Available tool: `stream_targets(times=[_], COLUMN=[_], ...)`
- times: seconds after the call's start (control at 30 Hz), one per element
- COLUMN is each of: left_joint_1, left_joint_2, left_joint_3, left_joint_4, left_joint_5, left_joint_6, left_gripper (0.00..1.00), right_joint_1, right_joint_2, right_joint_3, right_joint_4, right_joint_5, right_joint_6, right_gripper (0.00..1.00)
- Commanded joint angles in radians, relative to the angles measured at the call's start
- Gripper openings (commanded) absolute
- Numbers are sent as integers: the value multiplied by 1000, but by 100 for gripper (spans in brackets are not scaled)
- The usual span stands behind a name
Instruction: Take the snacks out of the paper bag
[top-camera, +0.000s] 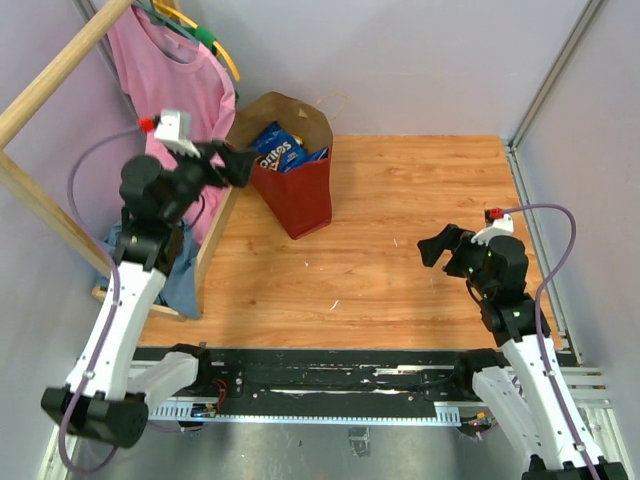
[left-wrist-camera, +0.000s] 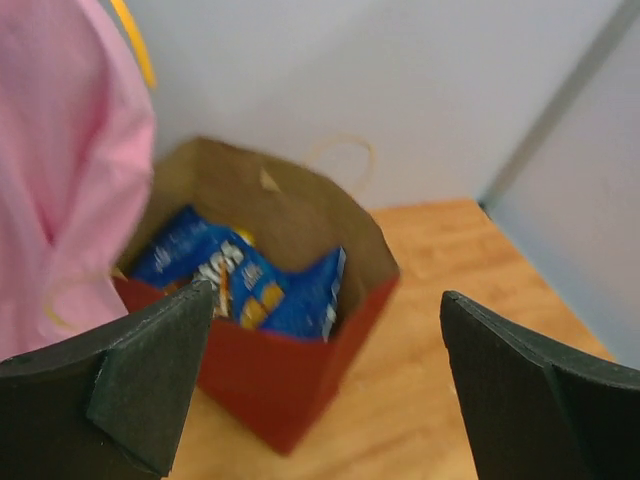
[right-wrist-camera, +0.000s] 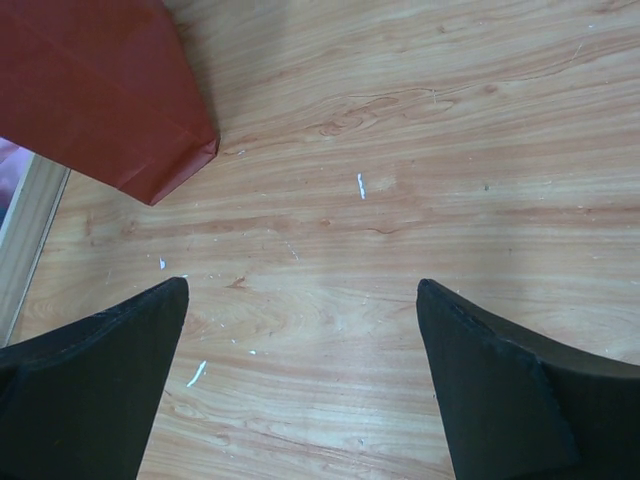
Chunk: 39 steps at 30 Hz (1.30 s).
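Hovering low over the pale wooden tabletop, the right gripper stands spread wide and empty, well apart from the work. Farther back, the left gripper hangs just beside the mouth of the tall red paper bag with brown kraft lining, fingers fully apart, holding nothing. Inside lie glossy blue-and-white snack packets, likely light, crinkly and slippery; a pinch on an upper crimped edge should serve best. A yellow scrap behind them may be another packet. Whatever lies deeper is hidden.
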Motion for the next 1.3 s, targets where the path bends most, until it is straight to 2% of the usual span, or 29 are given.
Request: stream_targets(times=[0.0, 0.07, 0.17, 0.4, 0.6, 0.77, 1.03, 1.17, 1.27], left_joint_1=[-4, -4, -3, -4, -4, -4, -14, -15, -14], left_joint_2=[-197, -287, -326, -220, -157, -130, -143, -164, -170], left_joint_3=[-250, -345, -449, -596, -577, -535, -487, -497, -505], left_joint_4=[-13, 3, -13, 20, 51, 91, 85, 46, 31], left_joint_5=[221, 216, 206, 149, 97, 81, 105, 83, 104], left_joint_6=[-65, -137, -210, -264, -259, -277, -279, -245, -245], left_gripper=[100, 100, 100, 100, 100, 100, 100, 100, 100], right_joint_1=[10, 11, 10, 10, 11, 29, 265, 317, 326], right_joint_2=[-42, -51, -49, -25, -53, -13, 109, 211, 360], right_joint_3=[9, 1, -2, 5, 2, 28, 184, 248, 375], right_joint_4=[-40, -42, -38, -32, -54, -22, -34, 13, -5], right_joint_5=[-2, -1, -10, -39, -18, -23, 203, 207, 204], right_joint_6=[-18, -10, 10, 37, 18, 1, -137, -145, -143], right_gripper=[99, 99, 99, 99, 99, 99, 99, 99, 99])
